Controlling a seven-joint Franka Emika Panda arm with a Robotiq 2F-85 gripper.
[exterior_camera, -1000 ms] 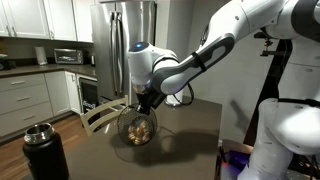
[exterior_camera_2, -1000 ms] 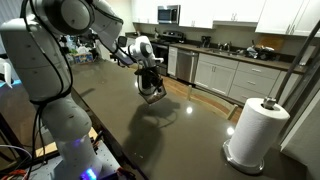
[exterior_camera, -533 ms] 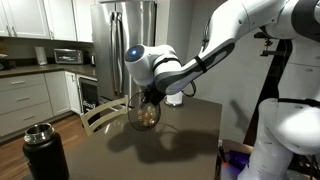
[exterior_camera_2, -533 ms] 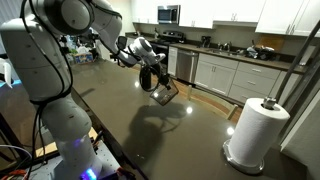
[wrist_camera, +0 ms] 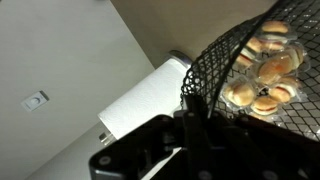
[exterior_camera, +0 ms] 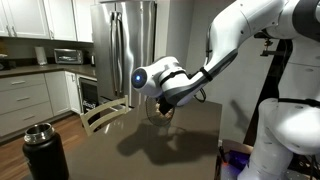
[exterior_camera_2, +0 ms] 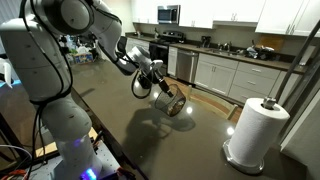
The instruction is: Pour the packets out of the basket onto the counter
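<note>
Exterior view: basket [exterior_camera: 166, 109] tipped, held clear above the bench [exterior_camera: 110, 155].
Exterior view: my hand [exterior_camera_2: 160, 90] grips its rim; basket at the hand's 4 o'clock.
Wrist view: I see packets [wrist_camera: 264, 72] inside the mesh, 2 o'clock.

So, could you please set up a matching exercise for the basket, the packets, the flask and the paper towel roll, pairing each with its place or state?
Things:
1 basket
2 packets
3 black flask
4 paper towel roll

Places or states:
A white, standing upright on the counter
B held tilted above the counter by the claw
C inside the wire mesh
D dark, with a metal rim

Pairs: 1-B, 2-C, 3-D, 4-A
</note>
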